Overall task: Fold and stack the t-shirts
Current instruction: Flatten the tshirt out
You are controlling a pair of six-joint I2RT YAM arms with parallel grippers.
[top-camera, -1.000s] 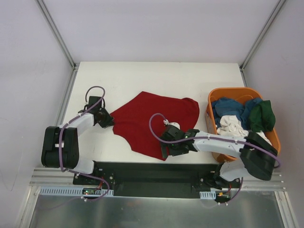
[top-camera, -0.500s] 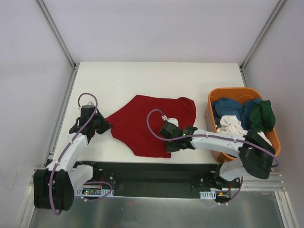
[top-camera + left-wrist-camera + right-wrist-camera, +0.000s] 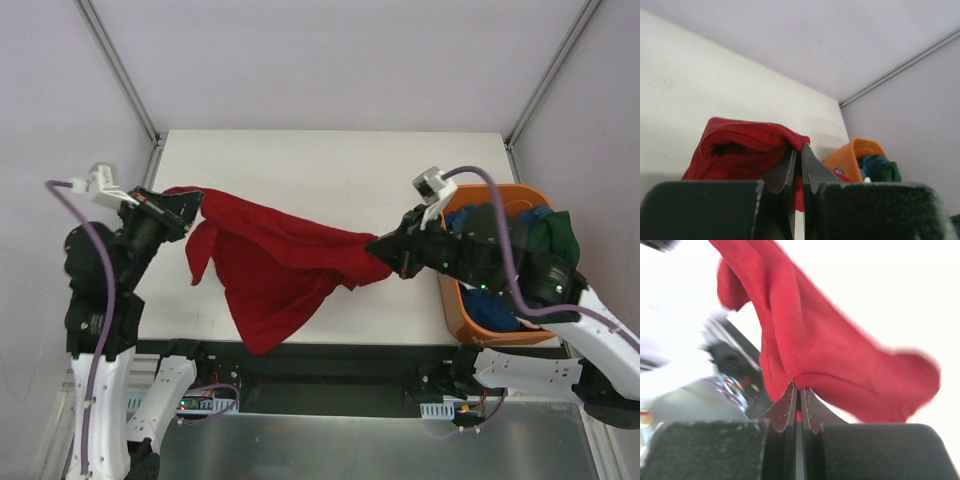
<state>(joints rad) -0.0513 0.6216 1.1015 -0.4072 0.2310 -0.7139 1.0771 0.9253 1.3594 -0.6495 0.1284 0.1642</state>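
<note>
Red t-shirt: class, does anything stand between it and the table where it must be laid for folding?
Nothing visible does. The left gripper and right gripper are each shut on the red t-shirt, which hangs between them over the table. The basket stands off to the right, apart from it.

One red t-shirt [image 3: 280, 265], one basket [image 3: 452, 305]
</note>
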